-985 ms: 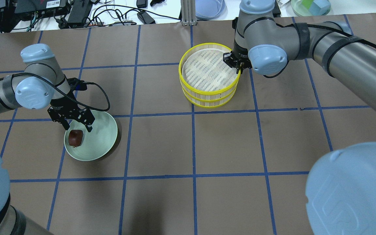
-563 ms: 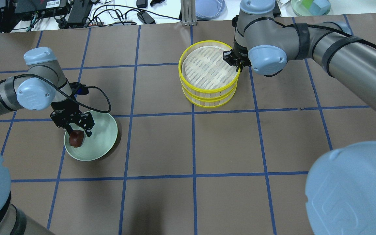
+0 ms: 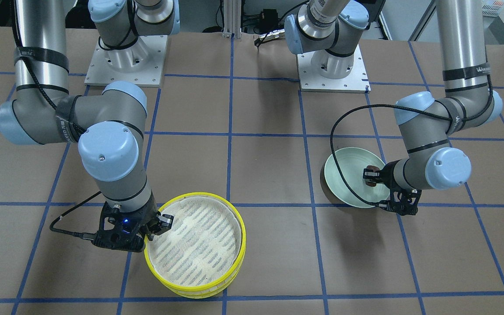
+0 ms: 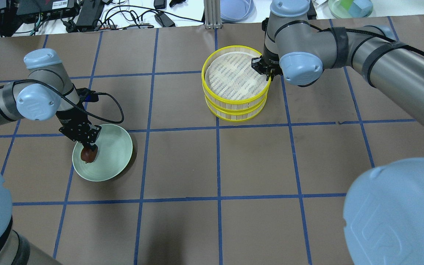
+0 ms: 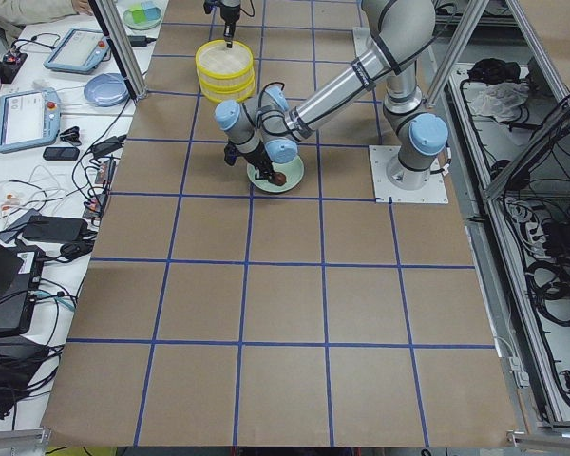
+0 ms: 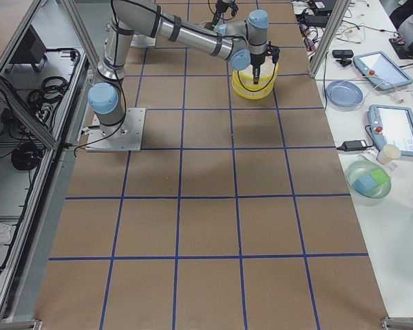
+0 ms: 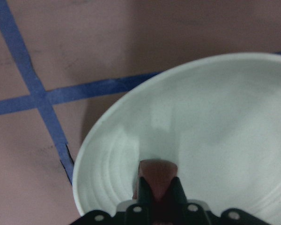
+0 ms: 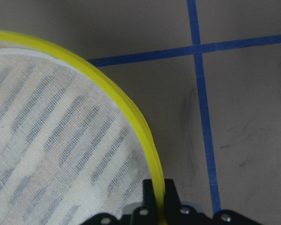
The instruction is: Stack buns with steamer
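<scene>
Brown paper covers the surface [image 4: 256,162], ruled into big squares by blue tape. The arm bases are bolted to white mounting plates [image 3: 99,76] at the robot's edge. Past the far edge runs a white bench [image 4: 188,9], busy with black cables and power bricks, with a pale blue dish [image 4: 236,9] beside an aluminium post [image 4: 212,14].

Over on the left, the mint-green plate [image 4: 118,149] lies by a tape line. The left gripper [image 4: 89,147] is down inside it, fingers clamped on the dark bun [image 4: 87,156], left of the plate's middle.

Far and right of centre, the steamer is stacked, upper tier [image 4: 234,98] over lower tier [image 4: 236,116]. The right gripper [image 8: 159,191] has its fingers pinched on the upper tier's yellow rim, one inside, one outside. White gauze lines the upper tier.

The lower tier's inside is covered from every angle. The fingers hide the bun's underside, so whether it touches the plate I cannot tell. Nor can I tell whether the upper tier rests on the lower or hangs just clear.
</scene>
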Robot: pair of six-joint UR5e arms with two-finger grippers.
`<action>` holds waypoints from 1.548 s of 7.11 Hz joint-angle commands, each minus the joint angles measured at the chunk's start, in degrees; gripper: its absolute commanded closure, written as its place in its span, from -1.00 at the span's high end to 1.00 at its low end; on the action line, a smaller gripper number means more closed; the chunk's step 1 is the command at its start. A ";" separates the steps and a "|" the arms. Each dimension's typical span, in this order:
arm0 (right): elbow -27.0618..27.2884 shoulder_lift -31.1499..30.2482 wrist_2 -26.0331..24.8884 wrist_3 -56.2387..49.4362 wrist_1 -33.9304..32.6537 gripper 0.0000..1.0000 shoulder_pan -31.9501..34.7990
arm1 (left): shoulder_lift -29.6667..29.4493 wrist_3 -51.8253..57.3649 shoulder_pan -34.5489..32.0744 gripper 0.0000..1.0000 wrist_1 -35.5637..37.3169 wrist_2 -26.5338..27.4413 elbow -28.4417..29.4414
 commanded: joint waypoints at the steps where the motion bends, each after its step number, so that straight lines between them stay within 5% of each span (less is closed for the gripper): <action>1: 0.73 -0.06 0.07 0.26 -0.12 -0.88 0.03 | 0.62 -2.28 -0.04 -1.00 -0.15 -4.89 4.33; 3: 0.74 -0.06 0.07 0.79 -0.12 -0.63 -0.06 | 2.11 -3.51 -1.44 -1.00 0.29 -8.15 7.16; 6: 0.74 -1.11 -0.01 1.85 -0.21 0.99 -0.06 | 5.02 -27.61 -7.31 -1.00 0.64 -14.39 13.12; 9: -0.05 -10.65 0.42 -3.32 9.48 1.00 -0.93 | 5.99 -47.14 -15.57 -1.00 7.97 -17.99 16.83; 11: -0.05 -21.62 1.04 -3.69 25.46 1.00 -1.03 | 4.32 -51.15 -16.30 -1.00 13.02 -30.59 16.84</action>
